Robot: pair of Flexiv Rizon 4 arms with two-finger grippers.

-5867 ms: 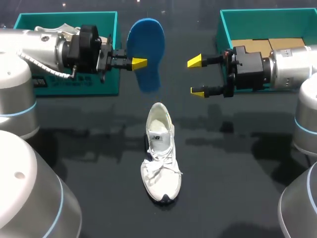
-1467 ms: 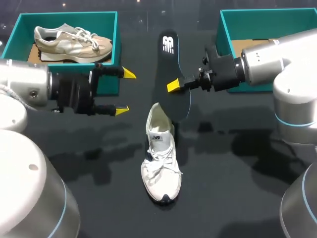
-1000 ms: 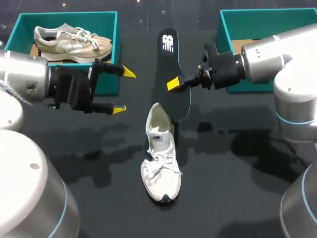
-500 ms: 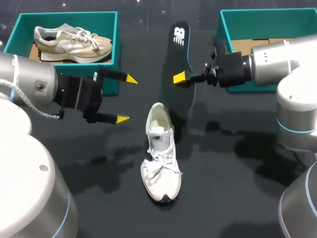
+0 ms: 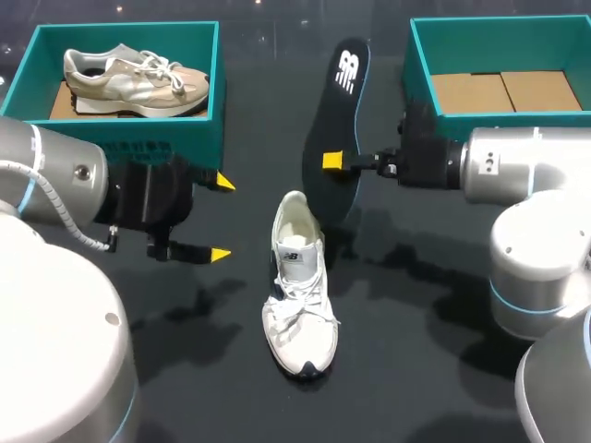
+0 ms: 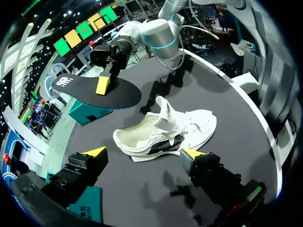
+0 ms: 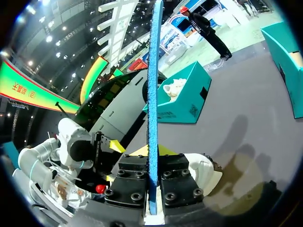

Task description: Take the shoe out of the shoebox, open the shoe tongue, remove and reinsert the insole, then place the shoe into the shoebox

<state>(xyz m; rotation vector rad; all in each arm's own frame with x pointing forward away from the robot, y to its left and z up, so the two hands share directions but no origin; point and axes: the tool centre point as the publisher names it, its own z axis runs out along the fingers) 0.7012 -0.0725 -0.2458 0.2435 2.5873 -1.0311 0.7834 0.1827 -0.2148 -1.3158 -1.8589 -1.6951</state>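
Note:
A white shoe (image 5: 300, 286) lies on the black table, toe toward the front and tongue raised. My right gripper (image 5: 332, 161) is shut on the dark insole (image 5: 343, 92), which hangs tilted above and behind the shoe's heel. In the right wrist view the insole (image 7: 152, 85) stands edge-on, showing its blue underside, clamped in the gripper (image 7: 152, 153), with the shoe (image 7: 206, 170) below. My left gripper (image 5: 222, 218) is open and empty, left of the shoe. The left wrist view shows its gripper (image 6: 144, 153) just short of the shoe (image 6: 165, 132), with the insole (image 6: 97, 92) beyond.
A teal shoebox (image 5: 219, 83) at the back left holds a beige shoe (image 5: 134, 74). A second teal shoebox (image 5: 420, 65) at the back right holds only cardboard sheets (image 5: 499, 90). Both arms flank the white shoe.
The right gripper has taken the insole from the left gripper and carried it nearer, standing it steeper over the shoe's heel. The left gripper, now open, has drawn back toward the front left.

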